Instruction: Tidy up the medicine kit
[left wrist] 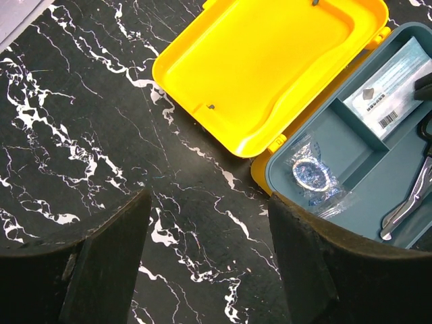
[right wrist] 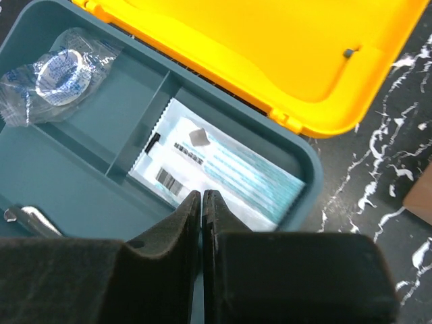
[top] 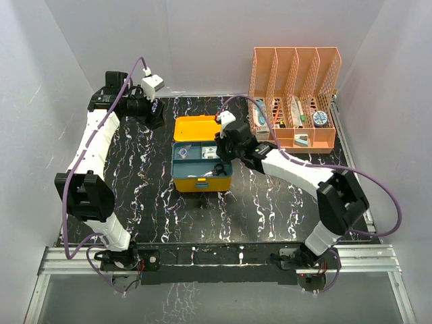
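Medicine kit (top: 192,183) stands at the centre of the black marbled table (top: 135,202), lid (left wrist: 263,67) thrown fully back and lying flat behind the teal insert tray (left wrist: 351,145). Right gripper (right wrist: 202,196) is positioned over the tray's right rear compartment. Its fingers (right wrist: 172,229) are pressed together with nothing seen between them, their tips above the near edge of a white-and-blue sachet (right wrist: 223,169) bearing a barcode; contact with the sachet cannot be determined. A ring-shaped item in a clear bag (right wrist: 57,71) occupies the left rear compartment, and a metal instrument (left wrist: 408,202) lies in the front section. Left gripper (left wrist: 208,202) is over bare table to the left rear of the kit, fingers (left wrist: 115,256) apart and holding nothing. In the left wrist view, the lid's corner lies beyond the gap and the tray's corner sits just beside the right-hand finger. An orange mesh file rack (top: 293,94) stands at the rear right, apart from the kit.
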`<move>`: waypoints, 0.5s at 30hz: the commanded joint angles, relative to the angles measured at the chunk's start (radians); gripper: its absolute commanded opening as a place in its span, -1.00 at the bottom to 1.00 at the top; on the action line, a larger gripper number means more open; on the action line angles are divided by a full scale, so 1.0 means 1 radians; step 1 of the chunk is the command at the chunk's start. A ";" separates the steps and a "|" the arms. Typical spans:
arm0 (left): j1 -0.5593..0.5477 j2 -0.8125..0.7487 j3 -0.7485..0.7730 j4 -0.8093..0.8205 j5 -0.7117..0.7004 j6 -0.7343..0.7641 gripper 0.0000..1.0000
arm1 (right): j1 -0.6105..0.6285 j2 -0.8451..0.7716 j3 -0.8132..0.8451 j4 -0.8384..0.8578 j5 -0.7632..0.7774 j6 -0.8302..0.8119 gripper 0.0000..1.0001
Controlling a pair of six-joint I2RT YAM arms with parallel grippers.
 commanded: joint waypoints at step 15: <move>0.056 -0.034 -0.026 0.017 0.071 -0.028 0.36 | 0.040 0.070 0.052 0.077 0.024 0.014 -0.77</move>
